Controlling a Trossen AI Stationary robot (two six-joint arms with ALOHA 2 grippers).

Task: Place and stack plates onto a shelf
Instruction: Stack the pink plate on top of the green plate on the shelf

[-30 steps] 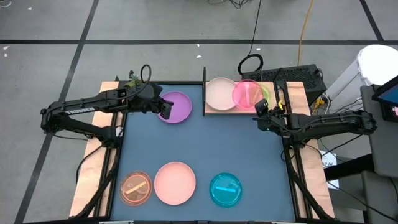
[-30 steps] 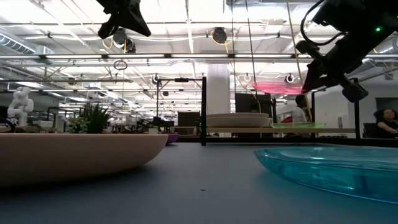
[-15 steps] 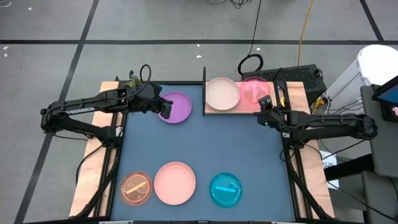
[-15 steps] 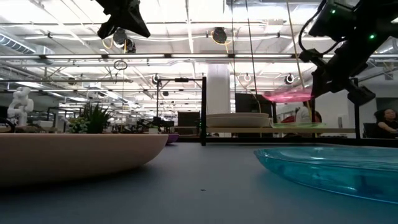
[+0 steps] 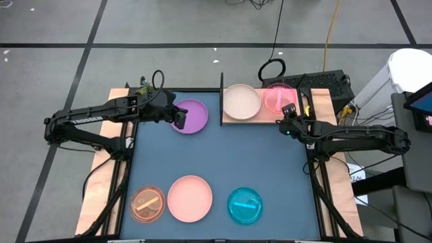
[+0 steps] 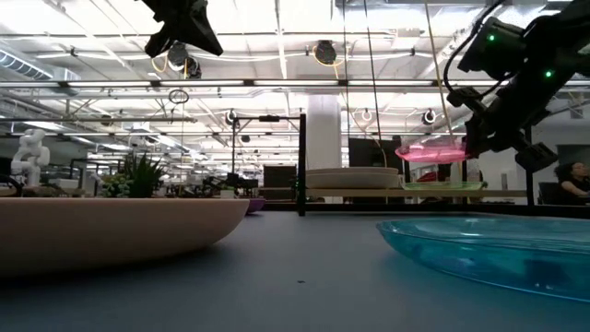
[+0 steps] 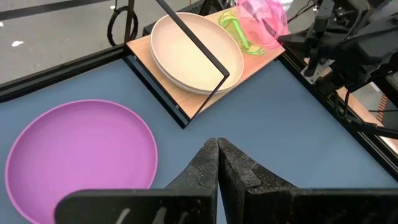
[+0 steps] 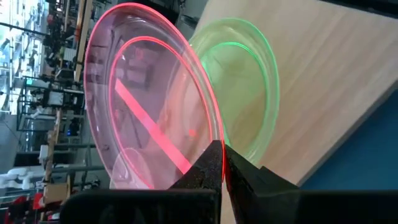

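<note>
My right gripper (image 5: 289, 112) is shut on the translucent magenta dish (image 5: 277, 96) and keeps it just above the green dish (image 6: 442, 186), which lies flat on the wooden shelf (image 5: 262, 119). The cream plate (image 5: 241, 101) rests on the shelf next to the black upright panel (image 5: 222, 98). My left gripper (image 5: 181, 121), shut, hovers high over the left edge of the purple plate (image 5: 192, 115), which lies on the blue mat. No pale mint plate shows. My right gripper (image 8: 222, 155) pinches the magenta dish's rim (image 8: 214, 134) between its two fingers, on the dish's near right side. The fingers reach in from the table's near right. The dish is lifted clear and roughly level (image 6: 431, 150), a little above the green dish.
The pink plate (image 5: 190, 198), orange dish (image 5: 147, 204) and cyan dish (image 5: 244, 206) lie in a row along the mat's near edge. Cables and a black perforated box sit beyond the shelf. The mat's middle (image 5: 229, 152) holds nothing.
My right gripper has carried the magenta dish toward the table's far right and down. The dish has come down a little toward the green dish, and now sits above it.
</note>
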